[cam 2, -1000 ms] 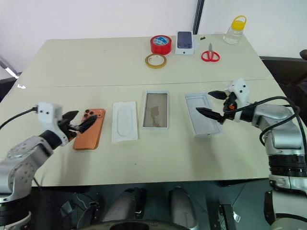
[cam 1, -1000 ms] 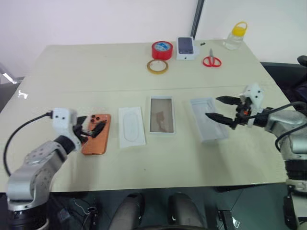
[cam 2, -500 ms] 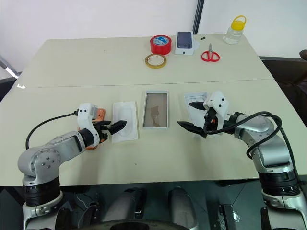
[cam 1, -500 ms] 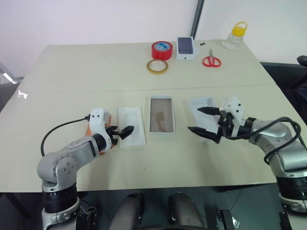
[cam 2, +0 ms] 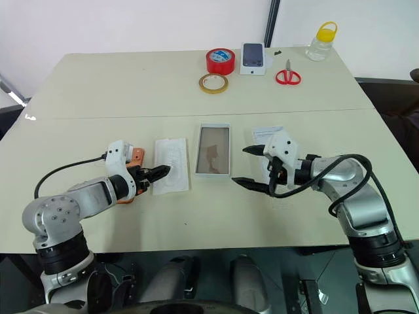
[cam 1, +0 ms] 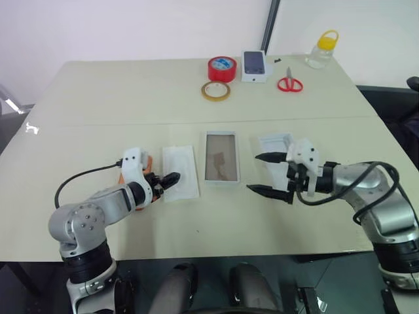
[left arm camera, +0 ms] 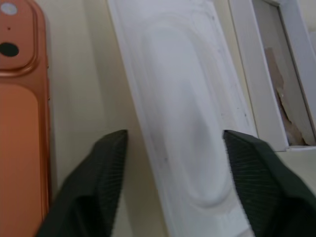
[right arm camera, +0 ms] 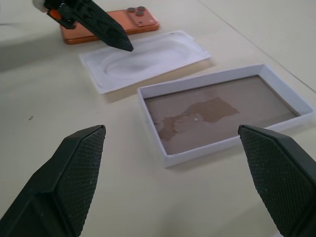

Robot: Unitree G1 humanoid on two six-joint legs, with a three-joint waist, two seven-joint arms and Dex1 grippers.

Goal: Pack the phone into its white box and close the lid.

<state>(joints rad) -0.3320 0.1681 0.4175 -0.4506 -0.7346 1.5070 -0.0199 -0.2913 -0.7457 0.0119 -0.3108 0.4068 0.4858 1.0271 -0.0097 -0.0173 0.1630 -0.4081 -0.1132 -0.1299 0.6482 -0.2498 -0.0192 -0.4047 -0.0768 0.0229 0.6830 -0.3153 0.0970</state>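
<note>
**Both grippers low over the row of phone packaging**

The beige table (cam 1: pixel 131 91) carries everything. Near its front edge lies a row of four flat things. The lid (cam 2: pixel 262 140) lies at the right end, mostly behind the right arm. The white box (cam 1: pixel 221 157) sits in the middle, its open side up and a brownish patch on its floor. Just to its left lies the flat white insert (cam 1: pixel 181 171) with its oval recess, and left of that the phone (right arm camera: pixel 111 25) lies back up, camera cluster showing, largely hidden in the head views behind the left arm.

The right gripper (cam 2: pixel 254 167) hovers just right of the white box, pointing toward it, its two black fingers spread wide and holding nothing. The left gripper (cam 1: pixel 169 179) reaches over the near end of the insert; its fingers (left arm camera: pixel 111 168) stand partly apart, one just off the insert's left long edge, the other over the insert itself, and I cannot tell if they touch it.

At the far edge stand a red tape roll (cam 1: pixel 221 68), a tan tape ring (cam 1: pixel 215 90), a small white box printed with a dark phone (cam 1: pixel 255 65), red scissors (cam 1: pixel 289 82) and a yellow-capped jar (cam 1: pixel 321 50)
</note>
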